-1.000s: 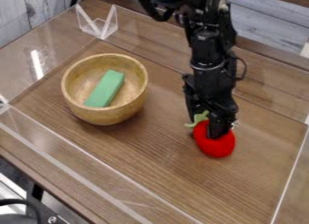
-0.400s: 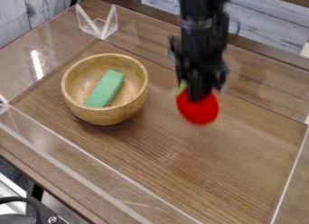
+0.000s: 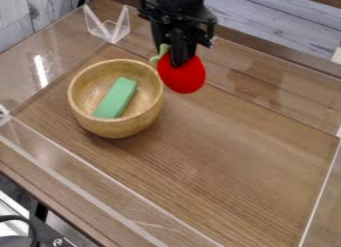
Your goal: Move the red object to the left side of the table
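Note:
The red object (image 3: 182,76), a rounded toy fruit, hangs in the air above the table (image 3: 226,151), just right of the wooden bowl's rim. My black gripper (image 3: 180,58) points straight down and is shut on the top of the fruit, its green stem showing beside the fingers. The arm reaches in from the top of the camera view.
A round wooden bowl (image 3: 144,117) holding a green rectangular block (image 3: 116,97) stands on the left half of the table. Low clear acrylic walls (image 3: 54,156) border the tabletop, with a folded clear piece (image 3: 110,27) at the back left.
The gripper closed on the red object where it lay at the right, lifted it off the table and carried it up and to the left, toward the bowl.

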You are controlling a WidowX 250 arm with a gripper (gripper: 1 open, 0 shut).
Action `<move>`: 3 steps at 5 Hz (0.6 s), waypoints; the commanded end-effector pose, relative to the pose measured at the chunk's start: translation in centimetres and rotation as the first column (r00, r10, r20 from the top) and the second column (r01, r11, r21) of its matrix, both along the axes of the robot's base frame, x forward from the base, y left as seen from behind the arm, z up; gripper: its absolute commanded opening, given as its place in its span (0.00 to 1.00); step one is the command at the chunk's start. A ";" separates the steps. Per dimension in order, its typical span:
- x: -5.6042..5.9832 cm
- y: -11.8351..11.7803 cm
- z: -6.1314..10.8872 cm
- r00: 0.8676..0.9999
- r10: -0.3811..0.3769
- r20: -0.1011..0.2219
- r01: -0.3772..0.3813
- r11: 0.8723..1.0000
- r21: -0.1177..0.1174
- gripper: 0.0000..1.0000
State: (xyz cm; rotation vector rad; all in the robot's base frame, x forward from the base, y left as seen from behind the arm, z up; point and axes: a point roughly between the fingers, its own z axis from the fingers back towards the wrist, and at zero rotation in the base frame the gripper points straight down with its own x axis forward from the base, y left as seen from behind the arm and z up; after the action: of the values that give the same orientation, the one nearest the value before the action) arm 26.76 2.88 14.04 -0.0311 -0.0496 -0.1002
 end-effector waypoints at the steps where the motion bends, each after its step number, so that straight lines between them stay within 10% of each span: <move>1: -0.3 -0.8 2.0 0.997 0.047 0.062 -0.047 0.999 0.011 0.00; 3: -0.6 -0.3 -0.5 0.995 0.096 0.042 -0.096 0.995 0.010 0.00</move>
State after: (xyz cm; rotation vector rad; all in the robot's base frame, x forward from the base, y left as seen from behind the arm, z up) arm 25.94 2.32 12.94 -0.0222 -0.0676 -0.0181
